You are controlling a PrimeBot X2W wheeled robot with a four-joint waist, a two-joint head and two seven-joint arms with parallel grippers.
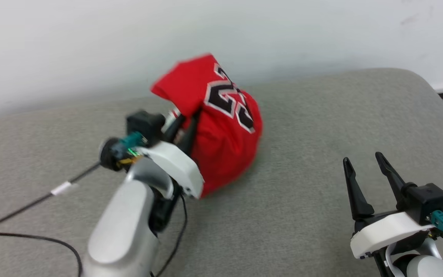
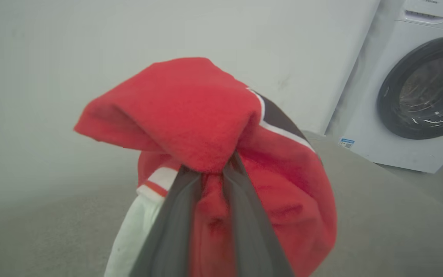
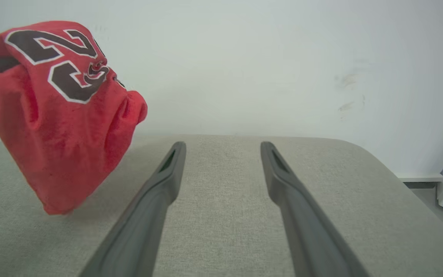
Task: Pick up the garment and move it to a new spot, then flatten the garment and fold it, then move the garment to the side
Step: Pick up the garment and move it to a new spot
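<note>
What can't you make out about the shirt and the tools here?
Left tool tips: left wrist view, buried in garment folds.
Garment's full lettering: head view, blurred and bunched.
Washing machine: left wrist view, cut by right edge.

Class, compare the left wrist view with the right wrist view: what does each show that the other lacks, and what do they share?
Left wrist view's extras: the white sleeve and a washing machine's round door. Right wrist view's extras: the open right gripper and most of the black-and-white numerals. Shared: the garment, pinched in the left gripper, the grey cushion and the white wall.
</note>
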